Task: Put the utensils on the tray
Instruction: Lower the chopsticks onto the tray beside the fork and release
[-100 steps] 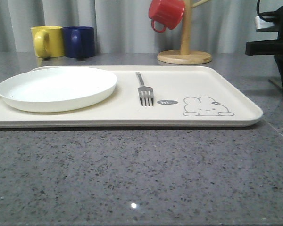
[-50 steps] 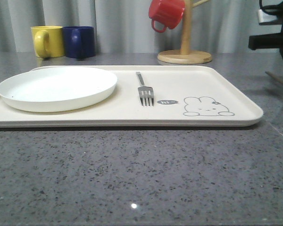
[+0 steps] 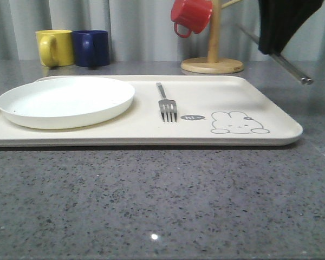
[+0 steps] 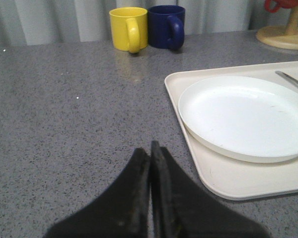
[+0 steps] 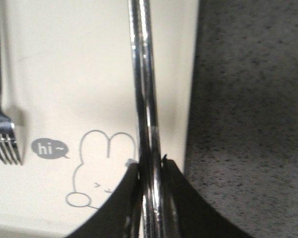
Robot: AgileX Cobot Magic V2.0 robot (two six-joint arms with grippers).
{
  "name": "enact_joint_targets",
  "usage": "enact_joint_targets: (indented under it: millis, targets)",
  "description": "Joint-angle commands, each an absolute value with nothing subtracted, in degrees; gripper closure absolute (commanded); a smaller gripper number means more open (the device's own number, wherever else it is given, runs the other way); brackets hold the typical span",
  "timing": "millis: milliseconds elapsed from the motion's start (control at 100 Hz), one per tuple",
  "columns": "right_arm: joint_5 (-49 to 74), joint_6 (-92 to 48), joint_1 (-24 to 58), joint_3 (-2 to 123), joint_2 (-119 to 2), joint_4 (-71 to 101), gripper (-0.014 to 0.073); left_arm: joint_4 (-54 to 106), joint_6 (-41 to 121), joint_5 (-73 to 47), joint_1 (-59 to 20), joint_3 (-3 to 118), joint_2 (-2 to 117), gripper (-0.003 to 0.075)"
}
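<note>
The right gripper (image 3: 284,32) hangs above the far right corner of the cream tray (image 3: 271,111), its black fingers (image 5: 176,198) clamped on a pair of slim, polished metal chopsticks (image 5: 145,99) that slant down and away from the tray in the front view; from the wrist they run lengthwise over the tray's right rim, above the grey rabbit drawing (image 3: 237,122). A four-tined steel fork (image 3: 166,103) lies flat on the tray, between the rabbit and a smooth round white plate (image 3: 65,101). The left gripper (image 4: 150,198) is pressed together, holding nothing, over speckled grey stone countertop (image 4: 64,124) off the tray's plate end.
</note>
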State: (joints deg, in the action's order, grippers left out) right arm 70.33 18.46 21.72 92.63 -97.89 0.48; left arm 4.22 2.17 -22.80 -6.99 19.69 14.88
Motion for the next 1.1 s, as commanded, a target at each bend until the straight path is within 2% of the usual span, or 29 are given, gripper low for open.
enact_joint_targets:
  millis: [0, 260, 660, 750, 960, 1090]
  targets:
    - [67.8, 20.6, 23.6, 95.0, -97.9, 1.4, 0.0661, 4.5, 2.2, -18.7, -7.3, 21.1, 15.4, 0.0739]
    - [59.0, 28.2, 26.4, 95.7, -103.1, 2.5, 0.0661, 4.5, 2.2, -18.7, -7.3, 21.1, 15.4, 0.0739]
    - [57.2, 28.6, 26.4, 95.7, -106.2, 2.5, 0.0654, 4.5, 2.2, -18.7, -7.3, 21.1, 15.4, 0.0739]
    - [57.2, 28.6, 26.4, 95.7, -106.2, 2.5, 0.0592, 4.5, 2.2, -18.7, -7.3, 21.1, 15.4, 0.0739]
    - [56.6, 28.6, 26.4, 95.7, -106.2, 2.5, 0.0328, 4.5, 2.2, -18.7, -7.3, 21.1, 15.4, 0.0739]
    - [56.2, 28.6, 26.4, 95.7, -106.1, 2.3, 0.0283, 4.5, 2.2, -18.7, -7.3, 21.1, 15.4, 0.0739]
